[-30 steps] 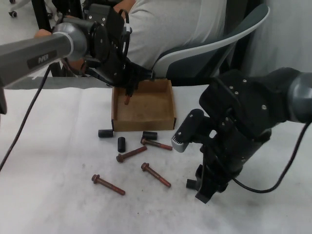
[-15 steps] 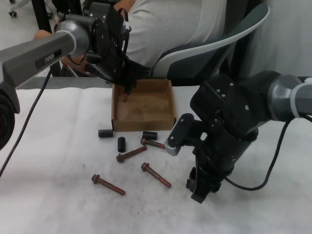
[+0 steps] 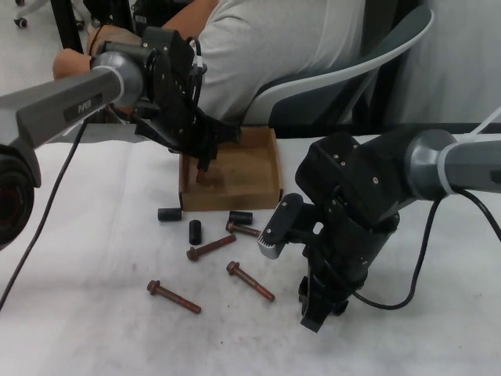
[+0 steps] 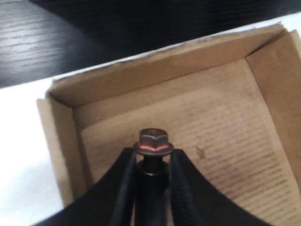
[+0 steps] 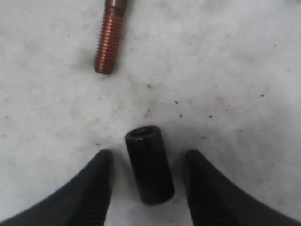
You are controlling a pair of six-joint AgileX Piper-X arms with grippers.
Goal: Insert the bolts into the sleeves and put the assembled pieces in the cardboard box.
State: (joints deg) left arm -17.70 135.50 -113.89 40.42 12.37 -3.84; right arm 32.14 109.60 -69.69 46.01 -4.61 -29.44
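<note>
The left gripper [image 4: 153,162] is clenched on an assembled piece: a black sleeve [image 4: 151,188] with the bolt head [image 4: 154,141] standing out past the fingertips. It holds the piece over the floor of the cardboard box [image 4: 155,75], near one corner. The right gripper [image 5: 148,157] hangs low over the bench [image 5: 235,70], fingers spread to either side of a lone sleeve [image 5: 149,165] that lies flat between them, apart from both. A threaded bolt end [image 5: 108,47] lies near it. More loose bolts [image 3: 210,247] and spare sleeves [image 3: 195,231] lie in front of the box.

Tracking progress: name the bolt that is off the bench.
The bolt clamped in the left hand, over the cardboard box; the others lie loose on the bench.
</note>
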